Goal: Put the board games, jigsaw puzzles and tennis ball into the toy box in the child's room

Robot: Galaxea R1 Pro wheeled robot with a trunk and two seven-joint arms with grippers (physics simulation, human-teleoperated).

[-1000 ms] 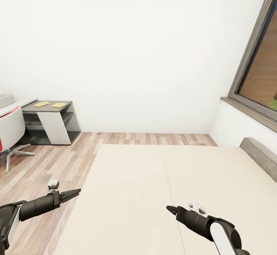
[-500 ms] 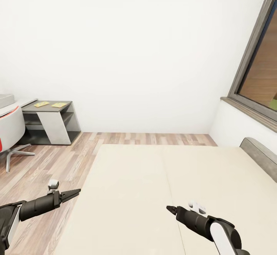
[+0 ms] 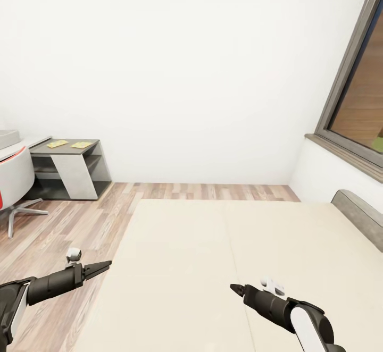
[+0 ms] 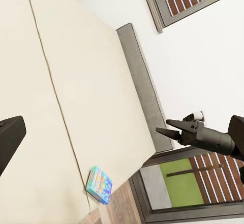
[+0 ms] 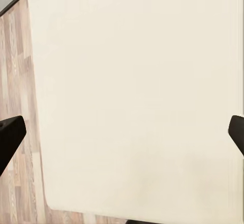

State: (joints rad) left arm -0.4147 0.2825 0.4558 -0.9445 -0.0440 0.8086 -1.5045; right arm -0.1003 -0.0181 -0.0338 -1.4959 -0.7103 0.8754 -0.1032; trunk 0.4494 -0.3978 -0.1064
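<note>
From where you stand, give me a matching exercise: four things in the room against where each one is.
Things:
1. jigsaw puzzles
2. blue board game
3. chair
4. window

Places:
A. lying on the cream mattress, near its edge
B. on top of the low dark grey desk section
C. standing on the wood floor
D. set in the white wall on the right

Pairs: 1-B, 2-A, 3-C, 4-D
</note>
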